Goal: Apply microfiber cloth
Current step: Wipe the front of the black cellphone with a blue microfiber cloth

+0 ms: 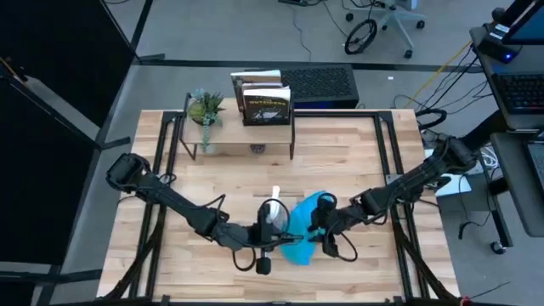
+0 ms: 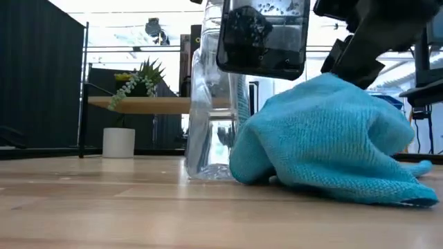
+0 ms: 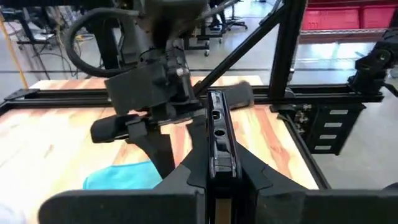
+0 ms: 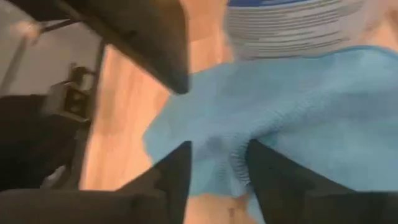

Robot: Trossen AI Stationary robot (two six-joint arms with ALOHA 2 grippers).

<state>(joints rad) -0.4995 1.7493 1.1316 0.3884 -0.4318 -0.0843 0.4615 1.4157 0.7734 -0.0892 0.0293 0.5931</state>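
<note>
The left gripper (image 3: 214,186), at lower centre of the high view, has its jaws clamped on the front and back of the black phone (image 2: 261,36), holding it off the desk (image 1: 357,161) with its face toward the front of the desk, probably so it can be wiped. The microfiber cloth (image 2: 325,135) sits bunched on the desk just right of the phone, against the clear spray bottle (image 2: 208,131). The right gripper (image 4: 214,163) reaches in from the right with its jaws open at the cloth, likely about to gather it to carry to the screen. A plant (image 1: 205,109) and books (image 1: 265,99) stand side by side at the back.
</note>
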